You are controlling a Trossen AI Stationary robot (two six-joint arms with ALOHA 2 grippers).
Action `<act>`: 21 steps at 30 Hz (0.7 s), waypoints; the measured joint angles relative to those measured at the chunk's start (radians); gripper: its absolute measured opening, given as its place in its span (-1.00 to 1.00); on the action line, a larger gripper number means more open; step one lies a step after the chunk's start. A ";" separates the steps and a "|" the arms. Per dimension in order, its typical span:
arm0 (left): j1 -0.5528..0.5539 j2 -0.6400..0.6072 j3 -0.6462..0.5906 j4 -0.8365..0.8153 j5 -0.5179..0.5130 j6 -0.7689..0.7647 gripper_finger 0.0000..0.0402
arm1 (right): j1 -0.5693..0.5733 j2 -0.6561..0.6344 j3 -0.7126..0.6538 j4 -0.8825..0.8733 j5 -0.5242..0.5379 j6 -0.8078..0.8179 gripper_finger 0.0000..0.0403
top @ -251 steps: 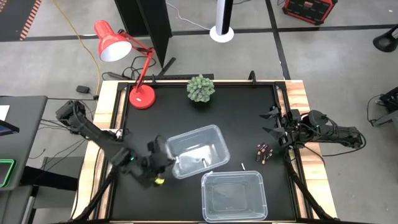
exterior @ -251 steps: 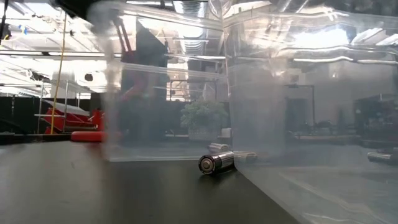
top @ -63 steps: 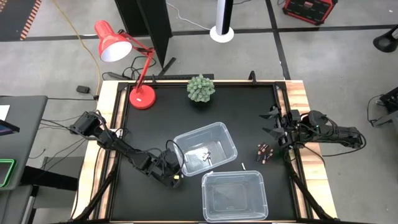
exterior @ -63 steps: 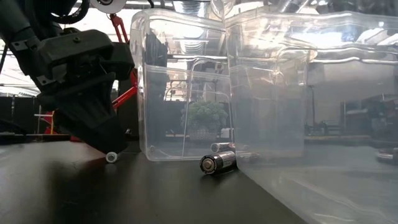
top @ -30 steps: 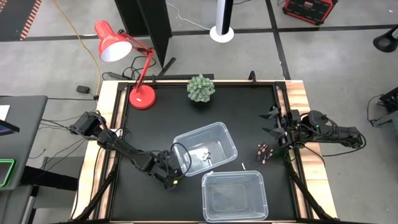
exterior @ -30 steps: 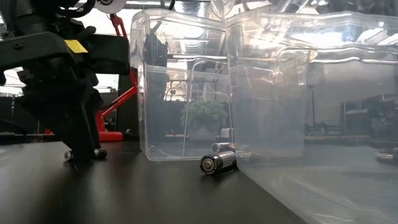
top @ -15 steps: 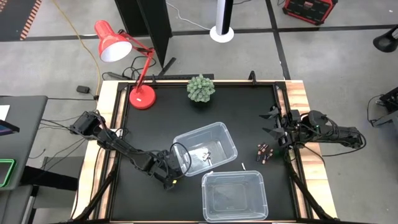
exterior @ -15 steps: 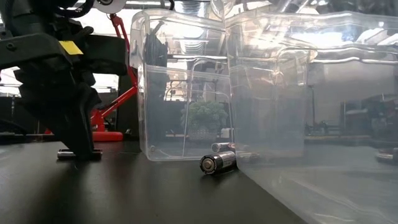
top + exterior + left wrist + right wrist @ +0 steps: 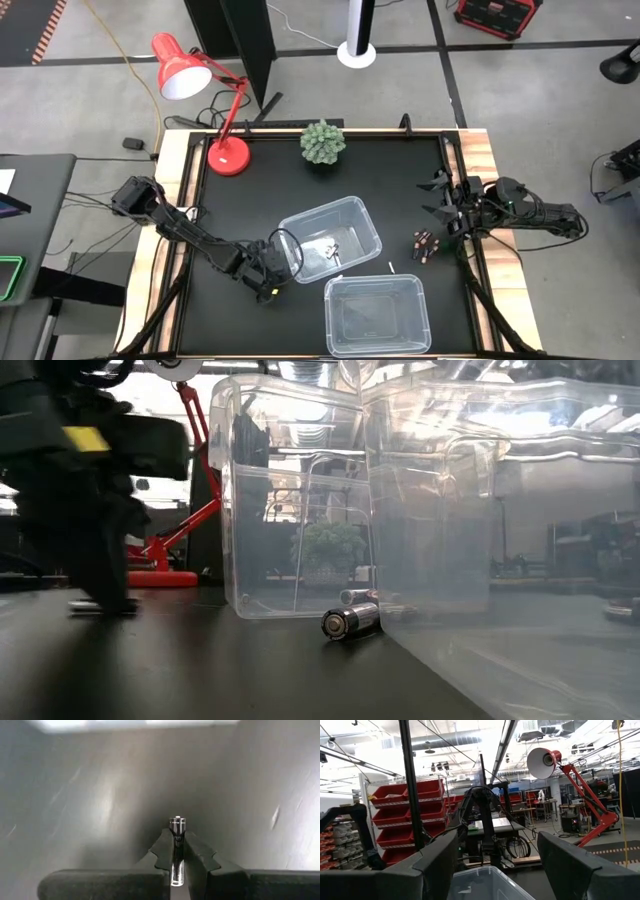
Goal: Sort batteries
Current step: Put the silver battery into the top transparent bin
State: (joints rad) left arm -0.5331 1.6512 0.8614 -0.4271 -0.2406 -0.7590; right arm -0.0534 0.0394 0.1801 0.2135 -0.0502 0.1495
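My left gripper (image 9: 264, 289) stands on the near-left part of the table, left of a clear bin (image 9: 352, 206), and is shut on a whitish-silver battery (image 9: 177, 823). Inside that bin lie a few whitish batteries (image 9: 330, 247). A second clear bin (image 9: 372, 281) sits nearer. One battery (image 9: 349, 622) lies on the table in front of the bins. Dark batteries with copper ends (image 9: 424, 243) lie in a cluster at the right, with one whitish battery (image 9: 390, 266) close by. My right gripper (image 9: 441, 200) waits open at the table's right edge, touching nothing. My left gripper pinches the battery between its two fingers (image 9: 162, 851), about its middle, coming from above and pointing down. The fingers lie across the battery, and one end (image 9: 177, 822) sticks out past them. The battery (image 9: 85, 606) lies level at table height; whether it rests on the table, I cannot tell.
A red desk lamp (image 9: 228, 155) and a small green plant (image 9: 323, 142) stand along the far edge. The two bins (image 9: 300, 510) fill the middle and near part. Open black tabletop stretches to the left of my left gripper and between the bins and the far edge.
My left gripper has come down low over the table. The battery between its fingers has only just been gripped. The right arm and the bins have kept still.
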 joint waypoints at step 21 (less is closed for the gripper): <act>-0.079 -0.345 0.003 -0.006 -0.188 0.159 -0.92 | 0.000 0.000 0.000 0.003 0.000 0.001 0.45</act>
State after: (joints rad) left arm -0.6120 1.3061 0.8647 -0.4328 -0.4282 -0.6003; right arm -0.0533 0.0391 0.1802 0.2169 -0.0502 0.1504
